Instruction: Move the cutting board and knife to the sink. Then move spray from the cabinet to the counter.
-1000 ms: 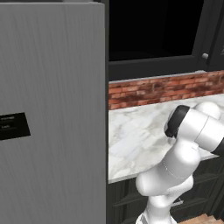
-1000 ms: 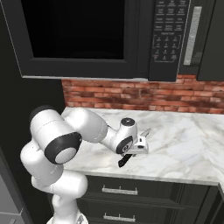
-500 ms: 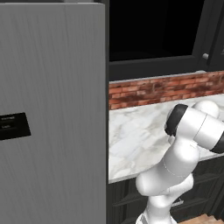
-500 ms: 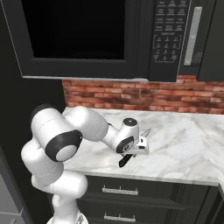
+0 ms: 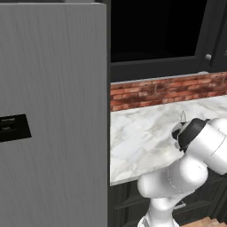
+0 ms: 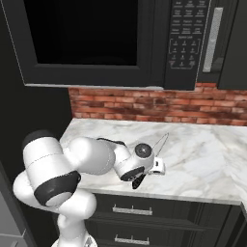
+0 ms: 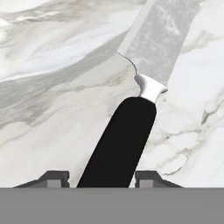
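My gripper [image 6: 144, 169] is shut on the black handle of the knife [image 6: 161, 141], near the front edge of the white marble counter [image 6: 202, 154]. The knife is tilted, its silver blade pointing up and away over the marble. In the hand view the handle [image 7: 122, 140] runs between my two fingertips [image 7: 54, 178], and the blade stretches ahead above the veined counter [image 7: 48, 100]. From the left base view the blade tip [image 5: 182, 116] pokes up behind my arm's dark joint.
A black microwave [image 6: 188, 43] with a button panel hangs over the red brick backsplash [image 6: 144, 103]. A tall grey panel [image 5: 53, 111] stands against the counter's left end. Dark drawers with metal handles [image 6: 132, 211] sit below the worktop.
The knife stays in my grip at nearly the same spot. My arm's elbow has dipped slightly.
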### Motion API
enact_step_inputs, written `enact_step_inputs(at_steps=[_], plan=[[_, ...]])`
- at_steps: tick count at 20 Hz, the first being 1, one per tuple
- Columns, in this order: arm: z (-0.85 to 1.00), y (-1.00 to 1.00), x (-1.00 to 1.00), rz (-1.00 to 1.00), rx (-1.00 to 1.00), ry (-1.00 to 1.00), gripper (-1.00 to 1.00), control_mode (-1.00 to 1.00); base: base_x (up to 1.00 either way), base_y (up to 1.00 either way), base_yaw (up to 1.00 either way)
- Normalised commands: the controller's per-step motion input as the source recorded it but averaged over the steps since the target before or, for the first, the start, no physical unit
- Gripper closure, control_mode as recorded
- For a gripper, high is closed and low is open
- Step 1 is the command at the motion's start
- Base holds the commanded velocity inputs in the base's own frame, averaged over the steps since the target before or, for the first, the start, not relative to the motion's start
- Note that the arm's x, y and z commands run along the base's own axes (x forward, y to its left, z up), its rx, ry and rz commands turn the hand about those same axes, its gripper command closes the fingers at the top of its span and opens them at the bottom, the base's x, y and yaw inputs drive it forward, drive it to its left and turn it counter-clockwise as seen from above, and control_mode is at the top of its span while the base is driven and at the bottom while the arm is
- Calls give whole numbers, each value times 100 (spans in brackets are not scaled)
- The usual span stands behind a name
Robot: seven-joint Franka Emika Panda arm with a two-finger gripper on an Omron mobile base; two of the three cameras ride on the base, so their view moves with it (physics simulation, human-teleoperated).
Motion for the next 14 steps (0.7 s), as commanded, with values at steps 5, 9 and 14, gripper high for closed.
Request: enact_step_inputs(at_steps=[5,9,14], plan=[[7,0,-25,0,0,-20,100,-100,0,0,0],[33,0,-1,0,0,-3,100,-100,0,0,0],[41,0,0,0,0,0,100,-100,0,0,0]])
